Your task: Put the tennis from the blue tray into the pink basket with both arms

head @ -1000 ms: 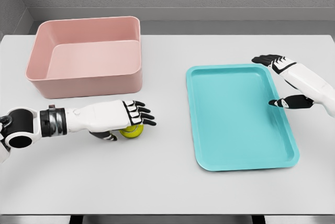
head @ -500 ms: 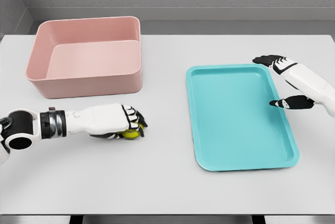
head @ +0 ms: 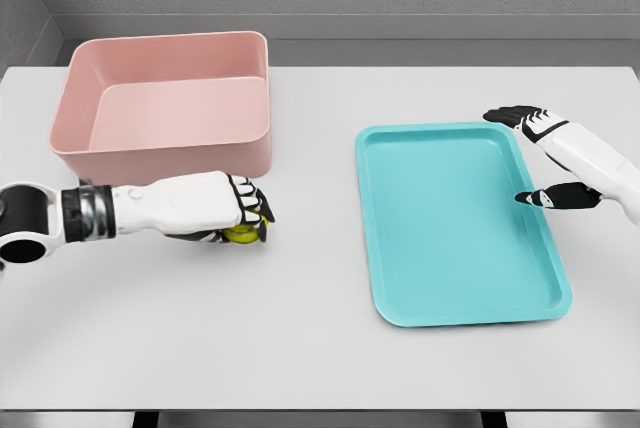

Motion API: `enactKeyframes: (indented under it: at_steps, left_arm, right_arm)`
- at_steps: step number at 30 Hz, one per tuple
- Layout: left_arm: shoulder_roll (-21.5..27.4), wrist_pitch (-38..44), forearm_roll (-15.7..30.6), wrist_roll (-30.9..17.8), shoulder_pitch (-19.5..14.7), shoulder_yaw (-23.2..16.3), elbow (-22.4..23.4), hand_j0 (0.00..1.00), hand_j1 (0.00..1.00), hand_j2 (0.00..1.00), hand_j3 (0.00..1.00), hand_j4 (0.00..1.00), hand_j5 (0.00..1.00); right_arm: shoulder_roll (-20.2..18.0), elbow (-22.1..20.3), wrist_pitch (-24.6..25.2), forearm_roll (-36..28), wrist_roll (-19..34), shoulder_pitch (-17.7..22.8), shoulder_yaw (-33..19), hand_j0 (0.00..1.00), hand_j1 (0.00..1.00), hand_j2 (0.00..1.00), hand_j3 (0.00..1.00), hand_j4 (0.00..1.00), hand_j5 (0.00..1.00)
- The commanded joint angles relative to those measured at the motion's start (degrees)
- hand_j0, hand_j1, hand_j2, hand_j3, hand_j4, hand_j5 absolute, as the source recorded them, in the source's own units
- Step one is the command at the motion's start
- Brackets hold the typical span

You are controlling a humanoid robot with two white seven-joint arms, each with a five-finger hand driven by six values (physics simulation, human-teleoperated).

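The tennis ball [head: 243, 233] is grasped in the left hand [head: 232, 216] just before the pink basket [head: 165, 153]; a lift over its front wall is required next.

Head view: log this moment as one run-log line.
left robot hand: shut on tennis ball, just off table before pink basket | right robot hand: open, over blue tray's right edge | ball not in basket
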Motion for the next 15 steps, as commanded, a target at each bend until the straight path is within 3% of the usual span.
enactKeyframes:
  at_steps: [1, 8, 15]
  left_arm:
    - [0.88, 0.09, 1.06, 0.05, 0.0, 0.63, -1.37, 0.57, 0.57, 0.57, 0.57, 0.57, 0.57]
    - [4.05, 0.09, 3.96, 0.05, -1.05, 5.12, -3.13, 0.57, 0.57, 0.57, 0.57, 0.57, 0.57]
    - [3.78, 0.09, 4.05, 0.05, -2.2, 7.58, -0.14, 0.57, 0.57, 0.57, 0.57, 0.57, 0.57]
  right_arm:
    - [-0.11, -0.03, 0.16, -0.45, -0.03, 0.0, -0.01, 1.0, 1.0, 1.0, 1.0, 1.0, 1.0]
    - [-0.11, 0.06, 0.16, -0.45, -0.03, 0.0, -0.01, 1.0, 1.0, 1.0, 1.0, 1.0, 1.0]
    - [-0.11, 0.06, 0.16, -0.45, -0.03, 0.0, -0.01, 1.0, 1.0, 1.0, 1.0, 1.0, 1.0]
